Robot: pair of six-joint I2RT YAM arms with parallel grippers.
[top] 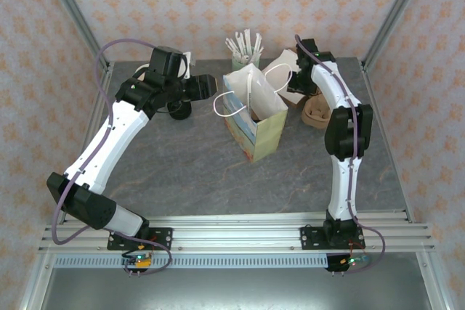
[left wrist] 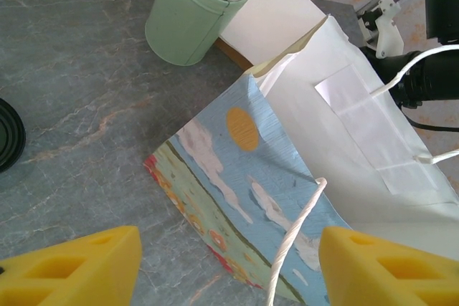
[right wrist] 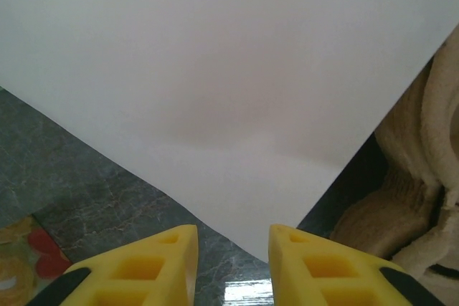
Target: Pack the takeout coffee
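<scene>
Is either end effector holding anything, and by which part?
Apparently nothing. The left end effector is open before the paper bag; the right end effector is open below a white paper corner.

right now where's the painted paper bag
Top view: the white paper bag with a painted landscape stands open mid-table between the arms, just nearer than the pale green cup of white sticks.

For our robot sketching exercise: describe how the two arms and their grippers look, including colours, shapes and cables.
Both the left arm and right arm have white links with black joints. A lavender cable loops along the left arm. The left gripper and right gripper have yellow fingers with hollow cut-outs.
</scene>
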